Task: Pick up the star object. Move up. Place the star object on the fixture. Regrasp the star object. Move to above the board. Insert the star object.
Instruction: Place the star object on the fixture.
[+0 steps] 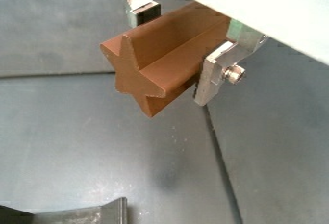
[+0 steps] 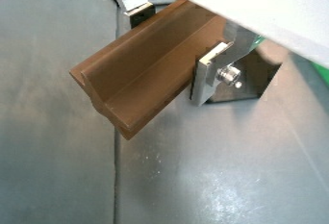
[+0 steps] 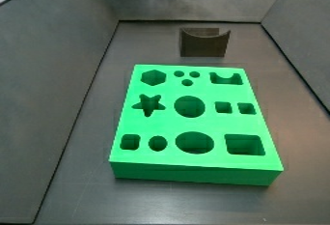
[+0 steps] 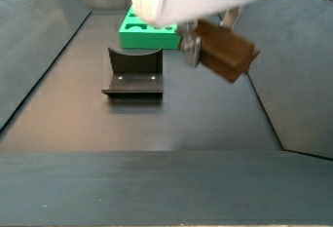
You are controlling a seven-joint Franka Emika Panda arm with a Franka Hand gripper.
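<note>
My gripper (image 1: 180,43) is shut on the star object (image 1: 152,69), a brown wooden star-shaped prism clamped across its length between the two silver fingers (image 1: 215,74). The block juts out past the fingers in both wrist views (image 2: 135,69). In a side view the gripper (image 4: 212,42) hangs in the air with the star object (image 4: 231,56) tilted, beside and above the dark fixture (image 4: 134,73). The green board (image 4: 140,24) lies beyond the fixture. Another side view shows the board (image 3: 165,123) with its star cutout and the fixture (image 3: 203,42) behind it; the gripper is almost out of that view.
Grey walls slope up around the dark floor (image 4: 182,124) on all sides. A floor seam (image 1: 221,161) runs beneath the held block. A dark shape, probably the fixture (image 2: 261,76), shows behind one finger.
</note>
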